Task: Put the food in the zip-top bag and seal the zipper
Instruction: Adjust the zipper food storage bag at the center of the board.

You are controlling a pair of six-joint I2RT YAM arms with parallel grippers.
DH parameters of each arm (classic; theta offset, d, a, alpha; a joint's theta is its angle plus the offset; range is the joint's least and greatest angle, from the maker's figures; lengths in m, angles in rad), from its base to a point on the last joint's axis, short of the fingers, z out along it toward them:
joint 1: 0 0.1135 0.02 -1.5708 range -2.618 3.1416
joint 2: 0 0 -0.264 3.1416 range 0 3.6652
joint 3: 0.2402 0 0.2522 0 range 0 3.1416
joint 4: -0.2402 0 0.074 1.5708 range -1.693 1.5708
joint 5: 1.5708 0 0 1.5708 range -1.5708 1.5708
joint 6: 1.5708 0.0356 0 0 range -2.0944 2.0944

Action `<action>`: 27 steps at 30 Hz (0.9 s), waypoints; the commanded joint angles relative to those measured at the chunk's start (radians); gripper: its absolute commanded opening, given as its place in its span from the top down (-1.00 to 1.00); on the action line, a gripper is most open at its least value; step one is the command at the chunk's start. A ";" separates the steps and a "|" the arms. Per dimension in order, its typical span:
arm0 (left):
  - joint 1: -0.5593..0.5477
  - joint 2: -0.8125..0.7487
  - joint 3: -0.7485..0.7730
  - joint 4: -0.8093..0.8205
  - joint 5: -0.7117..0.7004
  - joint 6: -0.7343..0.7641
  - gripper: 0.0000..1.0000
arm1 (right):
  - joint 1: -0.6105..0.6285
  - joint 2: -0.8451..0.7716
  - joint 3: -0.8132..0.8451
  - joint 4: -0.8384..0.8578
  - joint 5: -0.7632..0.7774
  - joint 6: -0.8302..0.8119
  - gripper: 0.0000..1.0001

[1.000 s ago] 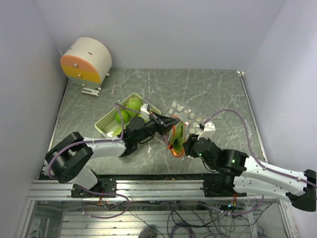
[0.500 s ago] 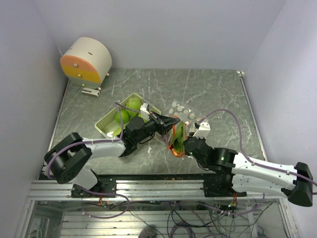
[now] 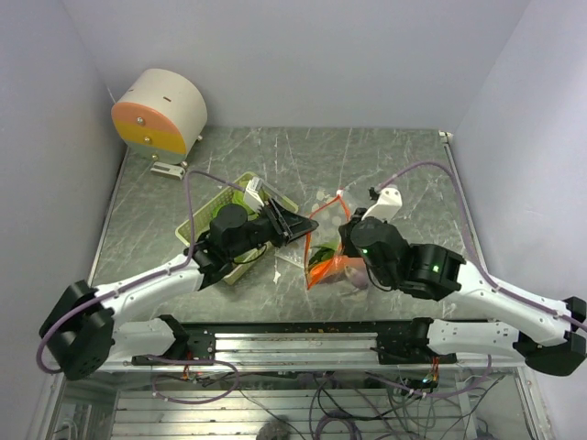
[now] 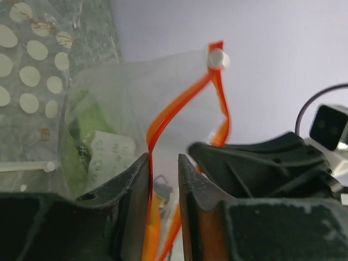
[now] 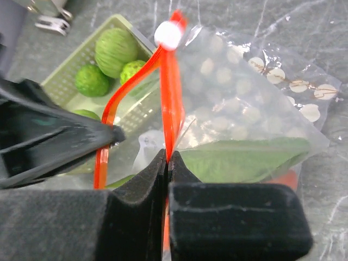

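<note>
Zip-top bag (image 3: 323,240) is held up over the desk (image 3: 394,165), carrot leaves (image 5: 244,160) inside, but the green balls (image 5: 113,51) sit in the basket (image 3: 190,226). Right pincer (image 5: 167,157) is clamped on the orange zipper (image 5: 170,103); left pincer (image 4: 163,163) is slightly apart around it. Looks like the bag is being held open for filling. Next, I'd guess the left pincer leaves the strip and goes back to the basket.

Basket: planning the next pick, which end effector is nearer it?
Left. The left end effector hangs by the right rim of the basket; the right end effector, farther right, pinches the zipper.

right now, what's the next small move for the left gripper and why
Probably back the left gripper off the zipper toward the basket: its jaws stand loose around it, the right gripper pinches it, and green balls sit there.
</note>
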 commanded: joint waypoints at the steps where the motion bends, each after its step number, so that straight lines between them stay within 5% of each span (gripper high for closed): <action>1: 0.002 -0.115 0.123 -0.315 0.004 0.255 0.19 | -0.018 0.031 -0.019 -0.001 -0.025 -0.024 1.00; 9: 0.002 -0.240 0.264 -0.631 -0.081 0.499 -0.57 | -0.057 -0.056 0.027 0.058 -0.099 -0.054 1.00; 11: 0.002 -0.266 0.259 -0.665 -0.065 0.532 -0.62 | -0.057 -0.070 0.054 0.061 -0.086 -0.062 1.00; 14: 0.002 -0.335 0.223 -0.688 -0.069 0.550 -0.60 | -0.058 -0.058 0.090 0.065 -0.054 -0.073 1.00; 22: 0.002 -0.479 0.226 -0.812 -0.072 0.567 -0.13 | -0.060 0.002 0.119 0.136 0.006 -0.074 1.00; 27: 0.002 -0.570 0.157 -0.782 -0.037 0.521 -0.10 | -0.066 0.027 0.115 0.182 0.072 -0.071 1.00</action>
